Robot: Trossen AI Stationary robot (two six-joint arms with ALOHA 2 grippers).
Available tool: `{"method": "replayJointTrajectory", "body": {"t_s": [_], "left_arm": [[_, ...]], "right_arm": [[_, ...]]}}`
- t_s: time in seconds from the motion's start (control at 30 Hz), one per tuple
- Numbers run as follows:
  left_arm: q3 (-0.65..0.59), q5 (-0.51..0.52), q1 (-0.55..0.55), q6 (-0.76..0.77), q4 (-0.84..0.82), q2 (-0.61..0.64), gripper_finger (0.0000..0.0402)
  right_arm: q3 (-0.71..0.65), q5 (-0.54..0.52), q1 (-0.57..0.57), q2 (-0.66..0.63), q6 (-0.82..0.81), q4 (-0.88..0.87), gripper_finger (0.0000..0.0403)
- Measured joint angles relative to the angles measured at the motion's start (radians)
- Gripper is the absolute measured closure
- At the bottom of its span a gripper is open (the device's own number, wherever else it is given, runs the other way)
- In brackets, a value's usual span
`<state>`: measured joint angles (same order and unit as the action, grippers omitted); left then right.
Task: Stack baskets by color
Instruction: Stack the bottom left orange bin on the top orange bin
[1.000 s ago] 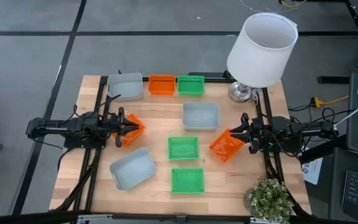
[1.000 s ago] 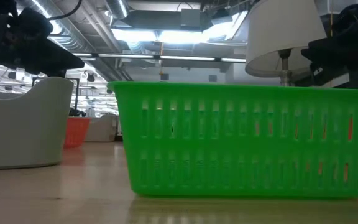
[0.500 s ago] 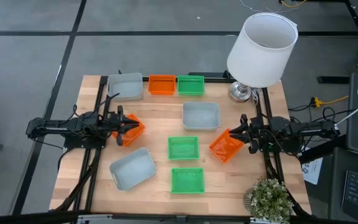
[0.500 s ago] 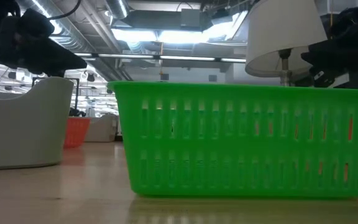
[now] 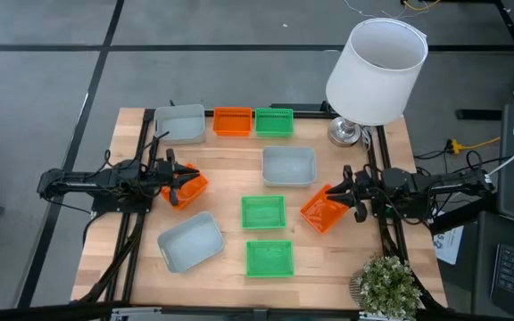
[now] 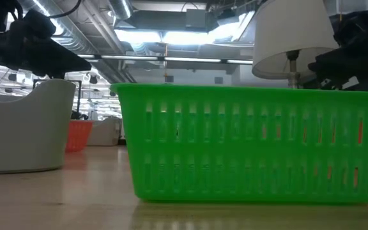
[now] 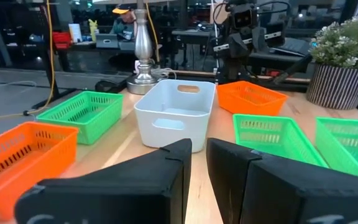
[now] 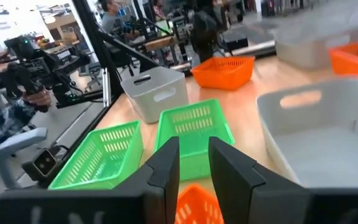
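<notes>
Well, the left gripper [image 5: 174, 184] is over the left side of the table [image 5: 226, 183]. Its fingers are empty, well above the left orange basket [image 5: 188, 187], which sits crooked. In the left wrist view that basket is hidden under the dark fingers [image 7: 135, 186], so it only shows from above.

Across from it, the right gripper [image 5: 344, 201] is on the right side of the table. It is empty, above the right orange basket [image 5: 320, 210], which is crooked too. In the right wrist view only a small orange bit of it peeks out at the bottom edge, below the gap between that arm's fingers.

At the back of the table, a grey basket [image 5: 179, 123], the back orange basket [image 5: 232, 120] and a small green basket [image 5: 274, 120] stand in a row, side by side. The middle grey basket [image 5: 288, 165] is near the middle. The middle green basket [image 5: 263, 212] is just in front of it, and the front green basket [image 5: 269, 258] is at the front edge. The front grey basket [image 5: 190, 241] sits turned, at the front left. No basket is inside another one.

A big white lampshade [image 5: 376, 69] covers the back right corner, and a plant [image 5: 386, 285] is cut off at the front right.

From table height, one green basket fills most of the picture and hides nearly everything behind it. Both arms are only dark shapes up in the top corners there.
</notes>
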<state>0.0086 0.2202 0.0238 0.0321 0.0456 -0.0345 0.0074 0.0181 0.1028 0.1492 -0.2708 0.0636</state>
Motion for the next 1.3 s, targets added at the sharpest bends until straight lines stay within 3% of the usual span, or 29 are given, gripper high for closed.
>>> {"method": "replayJointTrajectory", "body": {"t_s": [0.27, 0.37, 0.9, 1.3], "left_arm": [[0.000, -0.003, 0.000, 0.168, 0.000, 0.000, 0.0360], [0.000, -0.004, 0.000, 0.231, 0.000, -0.002, 0.0360], [0.000, -0.004, 0.000, 0.255, -0.001, -0.105, 0.0360], [0.000, -0.004, 0.000, 0.247, -0.001, -0.189, 0.0360]], "right_arm": [[0.000, 0.002, -0.001, -0.001, 0.349, 0.110, 0.0315], [0.000, 0.002, -0.001, -0.001, 0.413, 0.148, 0.0315], [0.000, 0.001, -0.001, -0.001, 0.373, 0.104, 0.0315], [0.000, -0.001, -0.001, -0.001, 0.154, 0.059, 0.0315]]}}
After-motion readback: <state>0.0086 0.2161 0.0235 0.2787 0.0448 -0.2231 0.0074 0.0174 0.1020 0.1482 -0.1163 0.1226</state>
